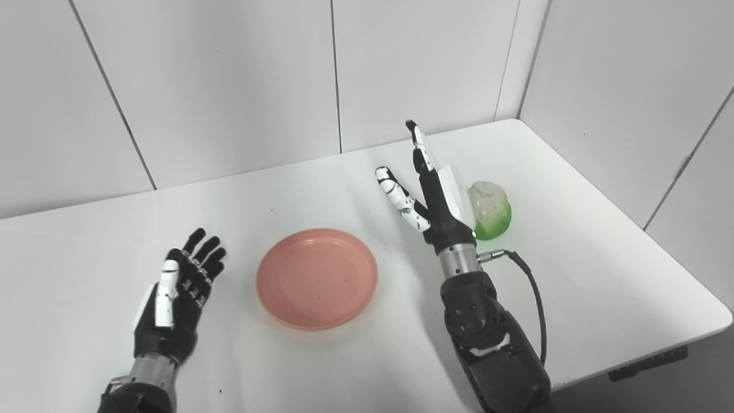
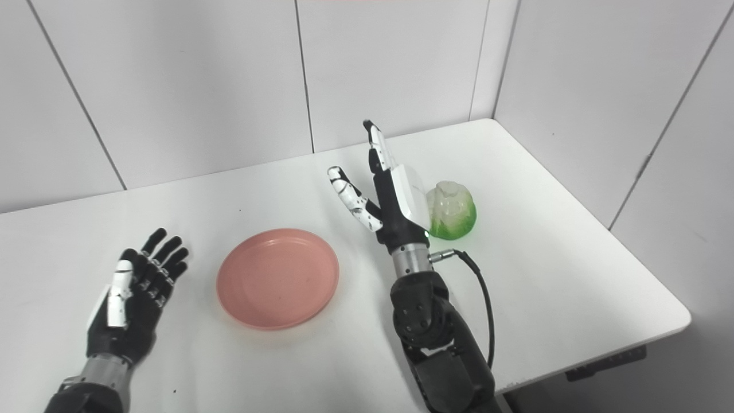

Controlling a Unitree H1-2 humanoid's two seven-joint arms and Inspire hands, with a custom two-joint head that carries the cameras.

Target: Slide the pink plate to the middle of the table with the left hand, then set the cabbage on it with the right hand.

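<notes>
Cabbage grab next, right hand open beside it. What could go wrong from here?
1. The cabbage is round and sits on the far side of the right hand; a sideways approach may knock or roll it away.
2. Carrying it left, the hand could clip the plate and shift it.
3. The left hand lies open near the plate and might get in the way.

- The pink plate [image 1: 317, 278] lies between both hands.
- The left hand [image 1: 178, 298] is open, empty.
- The right hand [image 1: 431, 189], fingers spread, stands just beside the cabbage [image 1: 490, 210].
</notes>
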